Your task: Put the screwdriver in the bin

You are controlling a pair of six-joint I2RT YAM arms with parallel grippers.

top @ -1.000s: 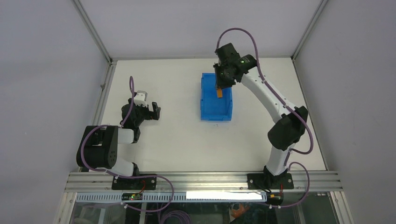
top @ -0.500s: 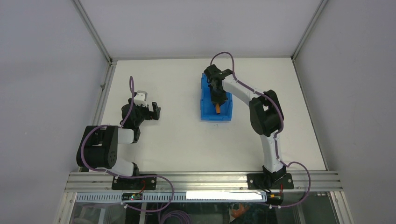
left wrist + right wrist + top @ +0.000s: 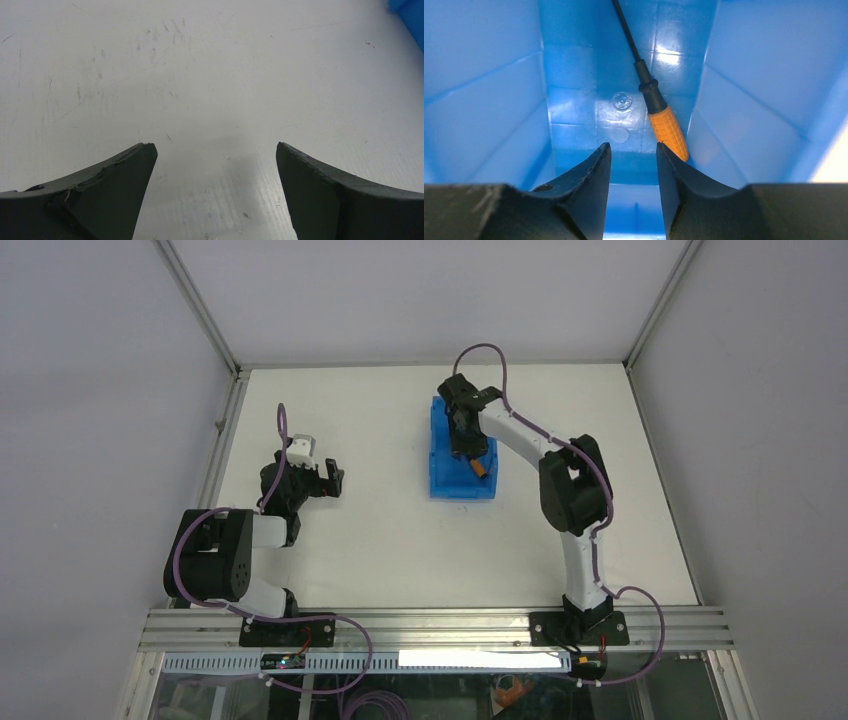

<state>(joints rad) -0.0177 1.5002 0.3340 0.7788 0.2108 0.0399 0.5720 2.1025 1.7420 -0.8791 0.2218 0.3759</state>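
The blue bin [image 3: 440, 468] stands at the middle back of the table. The screwdriver [image 3: 481, 468], with its thin black shaft and orange handle, lies loose on the bin floor by the right wall. In the right wrist view the screwdriver [image 3: 659, 112] lies just ahead of and to the right of the fingertips, not between them. My right gripper [image 3: 463, 445] is down inside the bin [image 3: 484, 90]; it [image 3: 634, 147] is slightly open and empty. My left gripper [image 3: 333, 480] is wide open and empty over bare table [image 3: 215, 150], far left of the bin.
A corner of the bin [image 3: 407, 10] shows at the top right of the left wrist view. Grey enclosure walls and metal frame rails [image 3: 215, 440] border the white table. The bin's blue walls close in on both sides of my right gripper.
My right gripper came down into the bin and opened. The screwdriver left the fingers and now lies on the bin floor. The left arm has not moved.
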